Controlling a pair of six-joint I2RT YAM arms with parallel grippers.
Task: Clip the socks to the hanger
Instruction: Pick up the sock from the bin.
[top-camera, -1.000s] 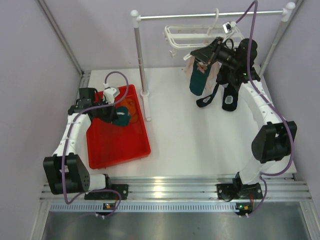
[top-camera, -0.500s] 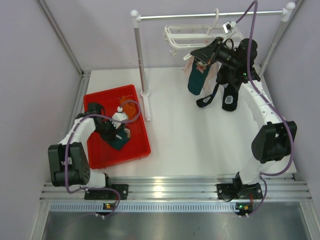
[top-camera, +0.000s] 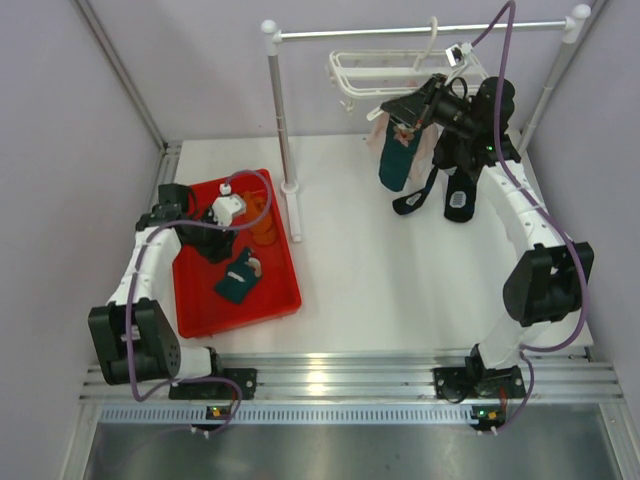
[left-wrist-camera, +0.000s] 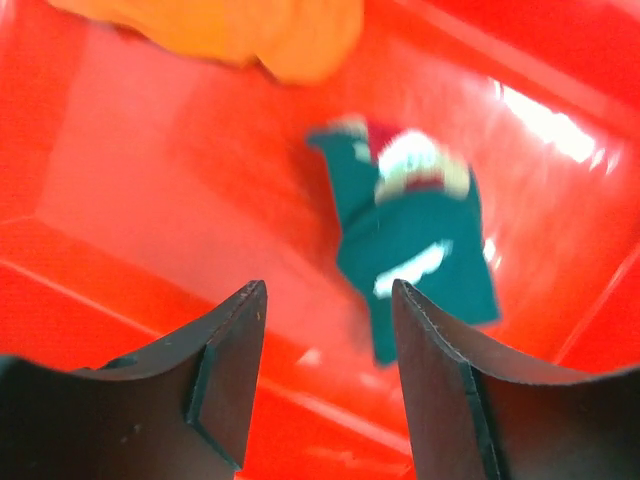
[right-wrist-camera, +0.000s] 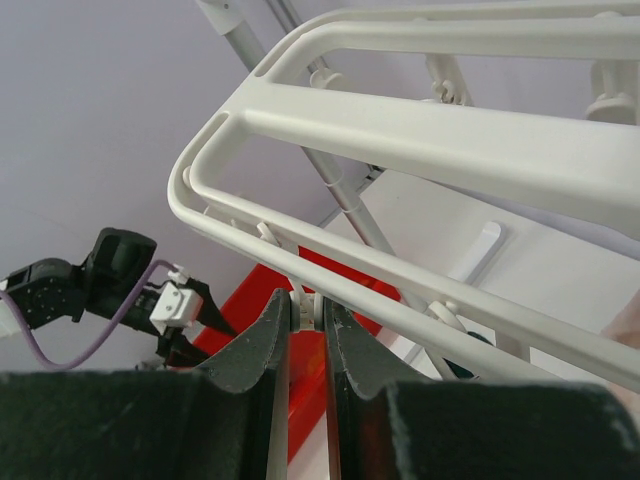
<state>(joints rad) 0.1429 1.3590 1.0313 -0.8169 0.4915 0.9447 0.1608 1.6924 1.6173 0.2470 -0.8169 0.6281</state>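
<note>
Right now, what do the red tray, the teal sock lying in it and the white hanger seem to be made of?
The red tray looks like hard plastic, glossy: light glares off its floor. The teal sock is soft fabric, probably knit, matte: it lies crumpled and folded. The white hanger seems to be moulded plastic, smooth and slightly shiny, with rounded one-piece bars.

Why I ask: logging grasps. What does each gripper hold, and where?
Left gripper: nothing, open. Right gripper: a hanger clip, pinched by its hanging end.
</note>
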